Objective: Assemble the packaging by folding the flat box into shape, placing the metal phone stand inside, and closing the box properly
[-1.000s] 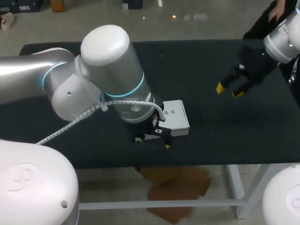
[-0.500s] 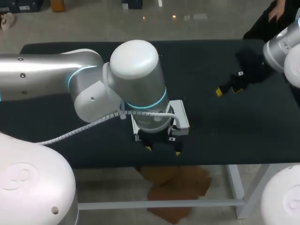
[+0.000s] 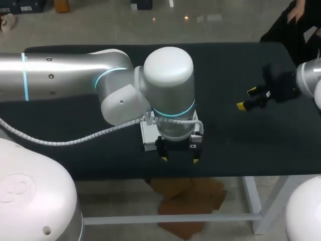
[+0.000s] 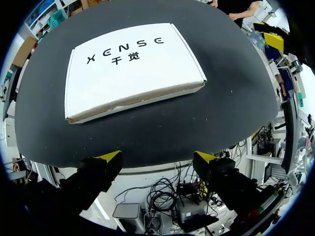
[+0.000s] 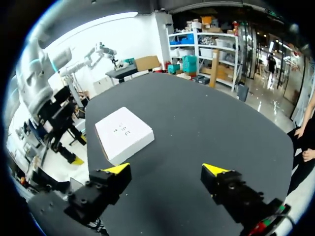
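Left gripper [image 4: 157,157] is wide open and holds nothing, with both yellow tips hanging just inside the front edge of the table [image 3: 225,65]. White box [image 4: 133,66] lies closed and flat on the table ahead of those fingers, near that edge and not touching them. Its long side runs across the finger gap, slightly skewed to the edge. Left arm is clearly the nearer one. Right gripper [image 3: 247,99] is open and empty over the table's right end, well apart from the box. Judged room: tight at the front edge, plenty behind the box and to its right.
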`<state>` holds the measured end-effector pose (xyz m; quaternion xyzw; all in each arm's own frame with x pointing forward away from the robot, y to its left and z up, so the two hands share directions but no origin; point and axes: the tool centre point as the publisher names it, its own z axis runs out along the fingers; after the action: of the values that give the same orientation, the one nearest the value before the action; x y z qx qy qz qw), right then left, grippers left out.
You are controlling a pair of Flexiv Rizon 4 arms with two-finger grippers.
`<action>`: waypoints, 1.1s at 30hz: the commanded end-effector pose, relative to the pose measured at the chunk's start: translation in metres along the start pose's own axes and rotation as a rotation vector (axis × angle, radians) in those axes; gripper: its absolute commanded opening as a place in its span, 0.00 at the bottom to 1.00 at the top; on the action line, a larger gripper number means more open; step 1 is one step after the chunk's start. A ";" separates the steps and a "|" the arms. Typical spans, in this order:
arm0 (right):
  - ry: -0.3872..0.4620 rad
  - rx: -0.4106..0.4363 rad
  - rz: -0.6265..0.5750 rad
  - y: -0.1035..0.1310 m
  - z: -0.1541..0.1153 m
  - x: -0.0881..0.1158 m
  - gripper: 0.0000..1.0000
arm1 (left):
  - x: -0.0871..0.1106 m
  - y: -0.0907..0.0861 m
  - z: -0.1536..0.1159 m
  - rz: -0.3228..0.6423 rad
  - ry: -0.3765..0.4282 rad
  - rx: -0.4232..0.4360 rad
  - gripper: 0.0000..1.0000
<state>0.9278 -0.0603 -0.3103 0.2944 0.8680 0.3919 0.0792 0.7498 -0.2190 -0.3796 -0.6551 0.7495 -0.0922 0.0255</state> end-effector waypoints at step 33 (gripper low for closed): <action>0.103 -0.244 -0.281 0.000 0.012 -0.057 1.00 | -0.026 -0.074 0.027 -0.170 -0.151 -0.024 1.00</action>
<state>0.9769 -0.0835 -0.3240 0.1415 0.8505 0.4901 0.1279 0.8241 -0.2060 -0.3946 -0.7214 0.6880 -0.0388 0.0683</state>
